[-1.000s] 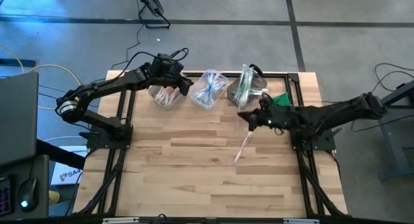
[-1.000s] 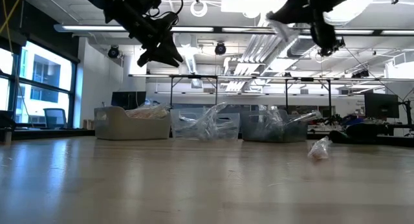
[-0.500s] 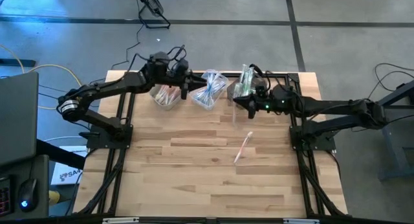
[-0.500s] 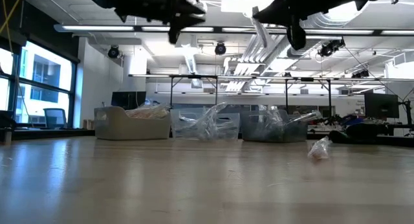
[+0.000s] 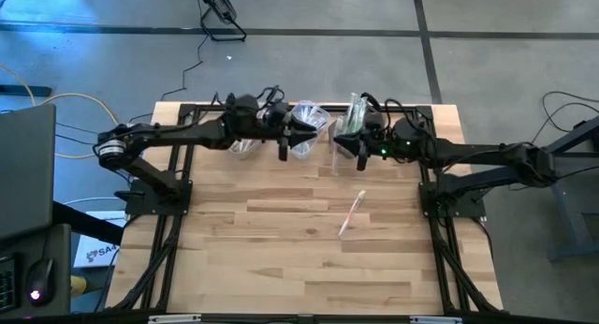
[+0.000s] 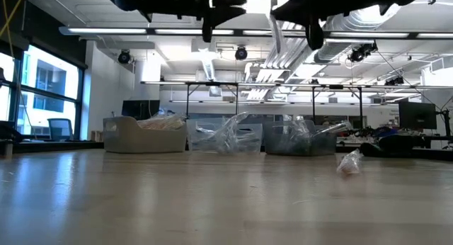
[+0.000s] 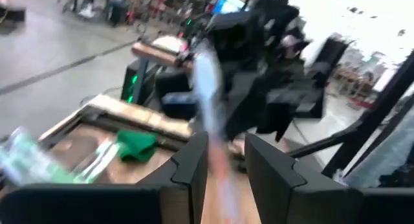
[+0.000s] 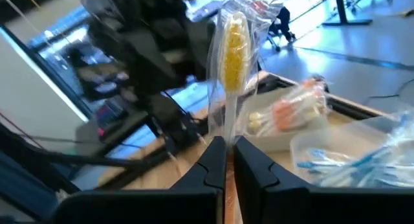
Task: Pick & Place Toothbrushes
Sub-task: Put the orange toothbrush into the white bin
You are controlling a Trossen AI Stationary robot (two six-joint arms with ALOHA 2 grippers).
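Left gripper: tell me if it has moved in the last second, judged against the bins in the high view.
Yes. The left gripper has swung rightward along the row, from over the left bin to the middle bin, toward the right gripper and its toothbrush.

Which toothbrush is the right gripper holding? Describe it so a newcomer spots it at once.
Start at the row of three bins along the table's far edge. Just in front of the gap between the middle and right bins, the right gripper is shut on a wrapped toothbrush held in the air. Unlike the toothbrush lying on the table, it is lifted, with a yellow head.
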